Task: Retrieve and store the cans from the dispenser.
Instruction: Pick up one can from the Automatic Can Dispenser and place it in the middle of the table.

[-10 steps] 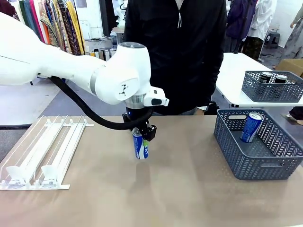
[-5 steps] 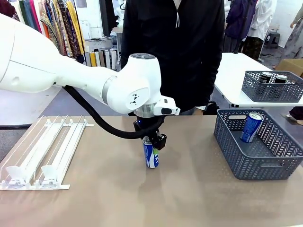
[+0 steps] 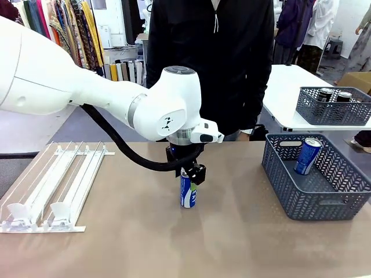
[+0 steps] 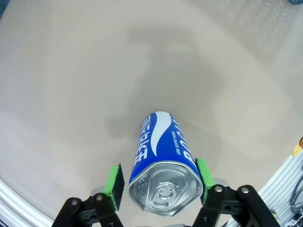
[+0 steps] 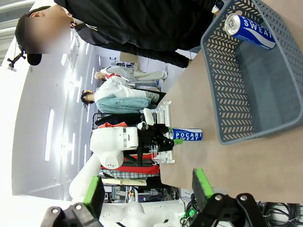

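One blue can (image 3: 188, 193) stands mid-table between the left gripper (image 4: 160, 190) pads, slightly parted; retract straight up to avoid tipping it.

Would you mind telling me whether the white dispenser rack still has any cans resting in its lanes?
No, in the front view the dispenser shows bare rails and clear stoppers, with no can in any lane.

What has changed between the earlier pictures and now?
The left tool carried the blue can rightward, set it upright on the table, and its pads now stand slightly apart from it. The dispenser and the basket with its can stayed unchanged.
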Controlling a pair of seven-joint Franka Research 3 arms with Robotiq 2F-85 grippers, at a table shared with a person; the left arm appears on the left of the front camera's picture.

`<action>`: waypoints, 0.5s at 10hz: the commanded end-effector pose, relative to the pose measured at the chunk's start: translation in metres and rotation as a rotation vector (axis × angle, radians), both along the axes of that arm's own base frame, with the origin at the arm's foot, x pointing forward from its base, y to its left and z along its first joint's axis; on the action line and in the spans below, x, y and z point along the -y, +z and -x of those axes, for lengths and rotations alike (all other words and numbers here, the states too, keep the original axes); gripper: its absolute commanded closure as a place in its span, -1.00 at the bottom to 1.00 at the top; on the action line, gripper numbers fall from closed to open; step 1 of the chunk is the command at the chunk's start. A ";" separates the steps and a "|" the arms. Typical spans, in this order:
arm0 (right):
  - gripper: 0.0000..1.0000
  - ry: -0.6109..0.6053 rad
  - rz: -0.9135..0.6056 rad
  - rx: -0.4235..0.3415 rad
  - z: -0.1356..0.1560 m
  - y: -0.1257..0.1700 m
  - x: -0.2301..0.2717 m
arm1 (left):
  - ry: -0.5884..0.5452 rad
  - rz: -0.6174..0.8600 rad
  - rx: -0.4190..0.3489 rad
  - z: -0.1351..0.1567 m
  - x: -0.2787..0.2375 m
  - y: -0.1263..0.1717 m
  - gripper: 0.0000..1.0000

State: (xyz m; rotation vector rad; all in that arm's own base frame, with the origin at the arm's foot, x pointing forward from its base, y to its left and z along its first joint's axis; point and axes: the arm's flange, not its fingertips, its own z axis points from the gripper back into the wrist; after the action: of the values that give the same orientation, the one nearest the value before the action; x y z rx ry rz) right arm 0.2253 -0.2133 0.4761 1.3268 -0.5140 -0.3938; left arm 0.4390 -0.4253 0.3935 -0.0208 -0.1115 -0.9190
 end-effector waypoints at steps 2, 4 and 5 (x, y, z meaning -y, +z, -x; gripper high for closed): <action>-1.00 0.000 -0.007 0.034 -0.001 0.002 0.000 | -0.010 0.052 0.097 0.012 -0.019 0.049 -1.00; -1.00 0.000 -0.007 0.034 -0.001 0.002 0.000 | 0.019 0.140 0.111 0.019 -0.054 0.109 -1.00; -1.00 0.000 -0.007 0.034 -0.001 0.002 0.000 | 0.026 0.215 0.066 0.025 -0.083 0.141 -1.00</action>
State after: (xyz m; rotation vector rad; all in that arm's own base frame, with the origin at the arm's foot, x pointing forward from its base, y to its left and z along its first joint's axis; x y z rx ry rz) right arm 0.2253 -0.2133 0.4760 1.3269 -0.5138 -0.3939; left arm 0.4274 -0.3865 0.5187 -0.1093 -0.2869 -0.8786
